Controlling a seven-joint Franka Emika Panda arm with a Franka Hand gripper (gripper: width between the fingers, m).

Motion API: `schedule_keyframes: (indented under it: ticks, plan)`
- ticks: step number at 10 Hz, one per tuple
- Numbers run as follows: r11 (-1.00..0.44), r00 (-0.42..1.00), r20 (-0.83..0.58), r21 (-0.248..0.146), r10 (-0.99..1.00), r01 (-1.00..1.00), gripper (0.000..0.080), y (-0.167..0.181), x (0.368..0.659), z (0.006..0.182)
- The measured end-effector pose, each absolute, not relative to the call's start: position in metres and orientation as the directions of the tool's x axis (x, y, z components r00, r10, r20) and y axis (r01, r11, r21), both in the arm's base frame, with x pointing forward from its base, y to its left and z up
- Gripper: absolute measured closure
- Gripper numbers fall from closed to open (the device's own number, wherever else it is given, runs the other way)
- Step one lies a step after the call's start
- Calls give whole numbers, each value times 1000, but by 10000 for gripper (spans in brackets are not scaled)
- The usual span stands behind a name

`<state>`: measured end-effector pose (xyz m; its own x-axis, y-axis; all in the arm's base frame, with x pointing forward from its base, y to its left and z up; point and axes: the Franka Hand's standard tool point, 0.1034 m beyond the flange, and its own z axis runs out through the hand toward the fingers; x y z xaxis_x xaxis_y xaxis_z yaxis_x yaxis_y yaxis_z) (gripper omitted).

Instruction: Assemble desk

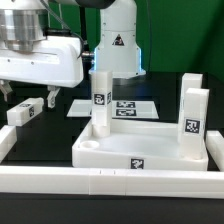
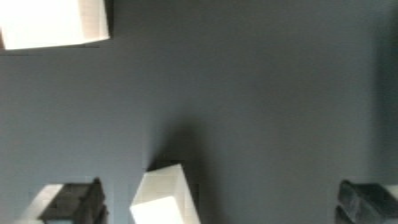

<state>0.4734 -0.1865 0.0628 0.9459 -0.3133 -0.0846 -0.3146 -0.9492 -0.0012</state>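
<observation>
The white tray-like tabletop [image 1: 140, 150] lies rim up in the middle of the exterior view, with a tag on its front wall. One white tagged leg [image 1: 100, 98] stands upright in its rear corner on the view's left. Two more legs stand at its right side. A fourth leg [image 1: 25, 112] lies on the dark table at the view's left. My gripper [image 1: 28, 98] hovers just above it, open and empty. In the wrist view this leg [image 2: 164, 196] shows between the open gripper [image 2: 221, 205], closer to one finger [image 2: 71, 202] than the other.
The marker board [image 1: 130, 108] lies flat behind the tabletop, before the robot base [image 1: 118, 45]. A long white border rail [image 1: 110, 182] runs along the front, with another stretch at the left [image 1: 6, 145]. A white block corner [image 2: 54, 25] shows in the wrist view.
</observation>
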Motion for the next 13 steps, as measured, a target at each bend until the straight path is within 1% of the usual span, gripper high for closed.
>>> schedule_keyframes:
  ticks: [1, 3, 4, 5, 7, 9, 10, 13]
  plan:
    - [-941, 928, -174, -23, -328, -337, 150, -194, 464, 62]
    - [-928, 892, -290, -37, -346, -372, 150, -212, 447, 55]
    - [-919, 861, -373, -52, -345, -391, 150, -213, 441, 55]
    - [-919, 844, -424, -58, -330, -389, 150, -212, 444, 54]
    - [-916, 795, -527, -74, -300, -395, 150, -207, 440, 53]
    - [-912, 726, -636, -83, -262, -401, 150, -208, 434, 50]
    - [-907, 679, -693, -88, -241, -411, 150, -217, 426, 42]
    - [-899, 533, -823, -66, -195, -432, 150, -236, 406, 28]
